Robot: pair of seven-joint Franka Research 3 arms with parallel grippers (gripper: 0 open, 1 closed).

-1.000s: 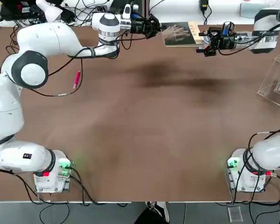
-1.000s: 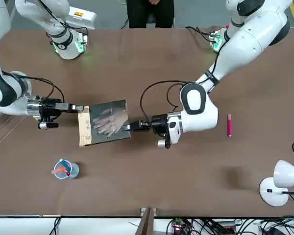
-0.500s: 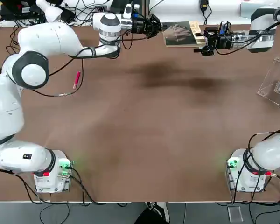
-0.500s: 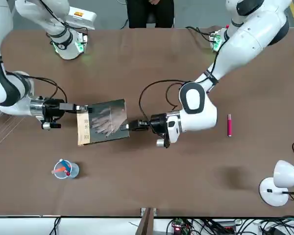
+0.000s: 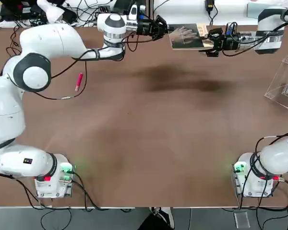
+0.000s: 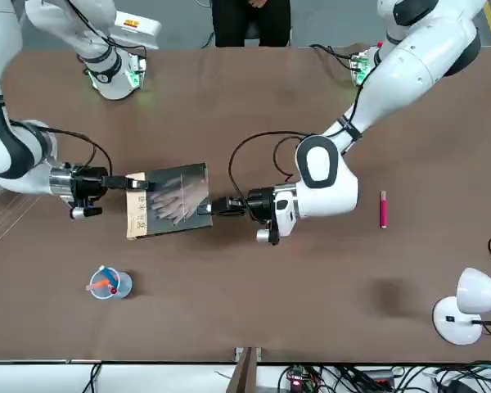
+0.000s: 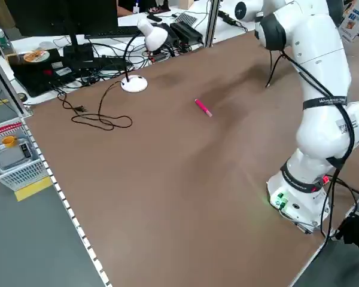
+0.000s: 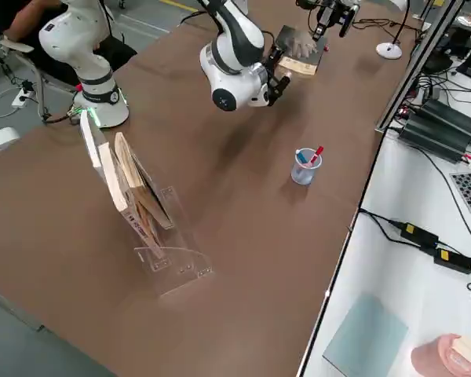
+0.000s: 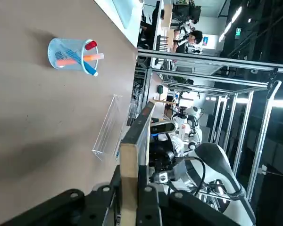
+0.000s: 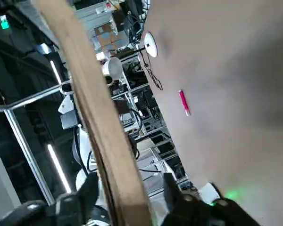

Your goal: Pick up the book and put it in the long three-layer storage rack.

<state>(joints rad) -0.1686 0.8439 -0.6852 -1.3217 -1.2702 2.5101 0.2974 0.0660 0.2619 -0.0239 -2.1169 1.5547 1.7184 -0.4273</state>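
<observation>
So this was the handover step, mid-air. The book (image 5: pixel 187 37) sat near the upper middle of the top view, lifted off the tabletop (image 5: pixel 149 134) and stretched between both arms. The left end effector (image 5: pixel 164 30) was clenched on the edge of the book at the picture's right, and the left wrist view showed its fingers pinching the tan edge tight. The right end effector (image 5: pixel 207 41) had come onto the opposite, dark edge; in the right wrist view the book edge stood between its two fingers with gaps still showing, so the pinch looked only partly made, not a firm hold yet.

Compared with a second earlier, the right end effector had barely moved at the book's edge. The book had also stayed almost where it was.

Next move, by the look of it: the right needs to finish clamping, then the left has to let go before the right carries the book over to the long three-layer storage rack (image 5: pixel 284 81) at the right edge of the top view, which already holds some books.
</observation>
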